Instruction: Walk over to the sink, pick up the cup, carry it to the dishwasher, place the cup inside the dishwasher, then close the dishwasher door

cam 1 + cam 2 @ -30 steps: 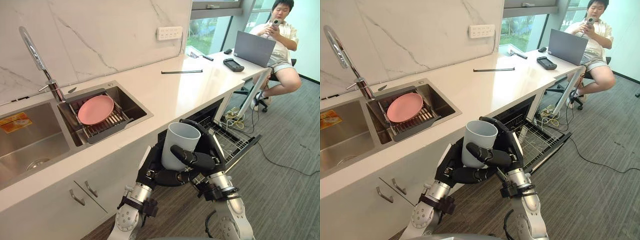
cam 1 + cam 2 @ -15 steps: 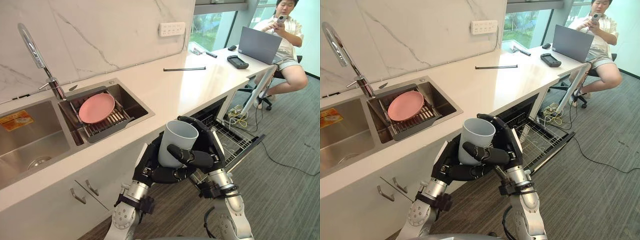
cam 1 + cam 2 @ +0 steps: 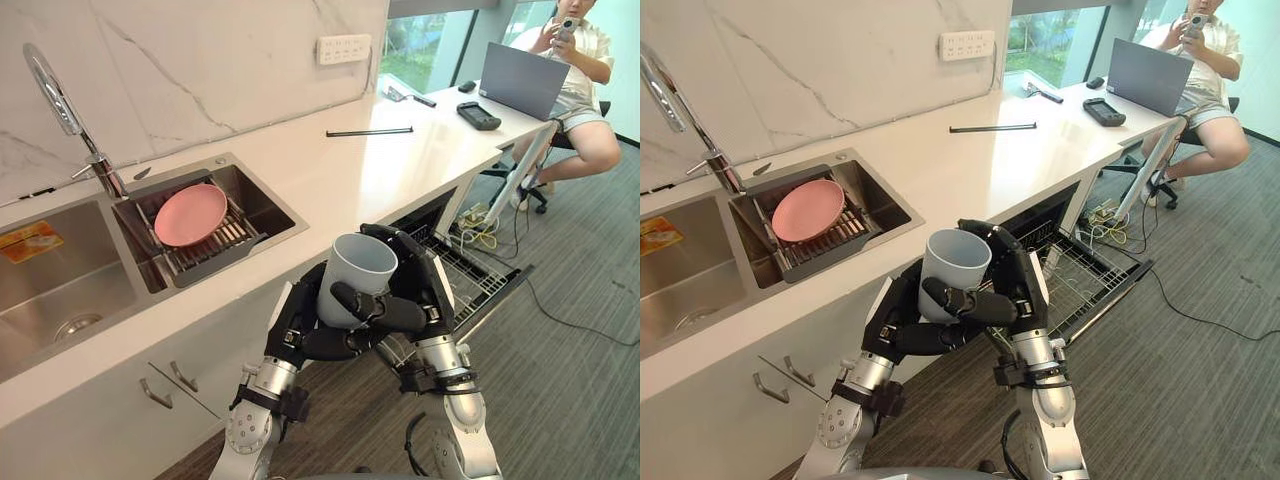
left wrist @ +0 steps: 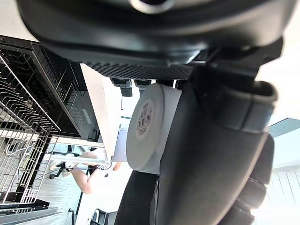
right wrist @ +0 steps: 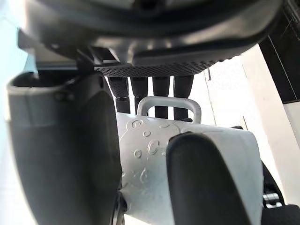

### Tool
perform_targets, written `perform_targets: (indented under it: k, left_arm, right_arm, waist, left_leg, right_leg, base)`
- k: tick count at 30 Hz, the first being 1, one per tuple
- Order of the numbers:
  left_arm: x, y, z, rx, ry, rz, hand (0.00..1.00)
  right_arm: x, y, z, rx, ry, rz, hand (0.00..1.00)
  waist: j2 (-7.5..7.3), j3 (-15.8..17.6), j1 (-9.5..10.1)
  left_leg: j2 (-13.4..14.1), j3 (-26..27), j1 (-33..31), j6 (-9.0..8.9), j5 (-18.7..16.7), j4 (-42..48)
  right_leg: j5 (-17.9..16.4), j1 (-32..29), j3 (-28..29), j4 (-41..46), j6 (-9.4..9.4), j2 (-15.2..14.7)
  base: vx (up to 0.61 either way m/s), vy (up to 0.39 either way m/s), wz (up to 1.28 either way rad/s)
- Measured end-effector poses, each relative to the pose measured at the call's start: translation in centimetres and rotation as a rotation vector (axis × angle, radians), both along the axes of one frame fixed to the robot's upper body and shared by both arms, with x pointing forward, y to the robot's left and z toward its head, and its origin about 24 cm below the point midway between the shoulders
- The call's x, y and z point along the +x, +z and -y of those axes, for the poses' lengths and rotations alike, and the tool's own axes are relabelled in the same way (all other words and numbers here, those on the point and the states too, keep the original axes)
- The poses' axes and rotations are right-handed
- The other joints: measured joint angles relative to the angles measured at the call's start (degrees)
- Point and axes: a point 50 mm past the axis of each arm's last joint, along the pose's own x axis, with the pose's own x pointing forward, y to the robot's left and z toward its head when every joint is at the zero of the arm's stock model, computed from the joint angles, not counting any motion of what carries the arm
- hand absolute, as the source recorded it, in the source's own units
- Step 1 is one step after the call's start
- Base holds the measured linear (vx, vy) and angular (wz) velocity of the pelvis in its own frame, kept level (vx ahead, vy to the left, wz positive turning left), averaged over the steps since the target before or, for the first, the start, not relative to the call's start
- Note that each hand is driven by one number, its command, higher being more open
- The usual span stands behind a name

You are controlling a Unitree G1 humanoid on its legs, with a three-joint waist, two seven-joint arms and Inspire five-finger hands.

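Cup: upright, off the counter, near the open dishwasher.
Left hand: fingers open at its base, likely bearing the weight.
Right hand: fingers wrapped round its side, steadying it.

We hold the cup between left hand and right hand, before the counter — the sink, plate on its rack, lies left; the open dishwasher lies right.

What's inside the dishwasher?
A wire rack, pulled out of the open dishwasher, with no dishes on the part in view. The open left hand and the right hand curled round the cup cover part of it; the dark space further in cannot be made out.
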Motion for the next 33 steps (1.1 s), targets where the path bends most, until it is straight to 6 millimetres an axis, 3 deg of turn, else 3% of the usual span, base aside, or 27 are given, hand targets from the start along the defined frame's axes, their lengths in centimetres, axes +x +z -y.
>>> perform_targets:
  k: [7,11,14,28,33]
  left_arm:
    - [0.1,0.2,-0.2,0.01,0.062,0.018,1.0]
    - [0.6,1.7,-3.0,-0.058,0.262,0.082,1.0]
    - [0.6,1.9,-3.5,-0.078,0.304,0.092,1.0]
    - [0.4,1.8,-2.7,-0.093,0.193,0.084,1.0]
    - [0.1,0.4,-2.5,-0.095,0.036,-0.004,1.0]
  right_arm:
    - [0.1,-0.1,0.6,0.048,-0.119,-0.03,0.0]
    - [-0.1,-0.6,4.8,0.084,-0.423,-0.078,0.0]
    - [-0.3,-0.5,6.0,0.096,-0.511,-0.07,0.0]
    - [-0.5,-0.2,6.6,0.084,-0.529,-0.048,0.0]
    - [-0.6,0.0,7.7,-0.011,-0.514,-0.032,0.0]
  waist:
    - [0.02,0.01,0.0]
    - [0.05,0.02,0.03]
    - [0.1,0.03,-0.09]
    - [0.1,0.03,-0.08]
    - [0.1,0.04,-0.08]
  left_leg:
    - [0.0,0.25,0.02,0.0,0.0,-0.06]
    - [-0.03,0.45,0.05,0.0,0.0,-0.12]
    - [0.04,0.77,0.13,0.0,0.0,-0.19]
    - [0.17,1.47,0.28,0.0,0.0,-0.17]
    - [0.18,1.73,0.12,0.0,0.0,-0.23]
  right_leg:
    - [0.02,-0.1,0.27,-0.02,-0.02,0.02]
    - [0.04,-0.17,0.46,-0.13,-0.03,0.02]
    - [0.08,-0.25,0.84,-0.14,-0.07,0.11]
    - [0.45,-0.4,1.63,-0.18,-0.2,0.27]
    - [0.51,-0.68,1.9,-0.18,-0.19,0.29]
  base:
    - [0.0,0.0,0.0]
    - [0.0,0.0,-0.02]
    - [0.0,0.0,-0.06]
    - [0.0,0.001,-0.01]
    - [0.0,0.001,-0.01]
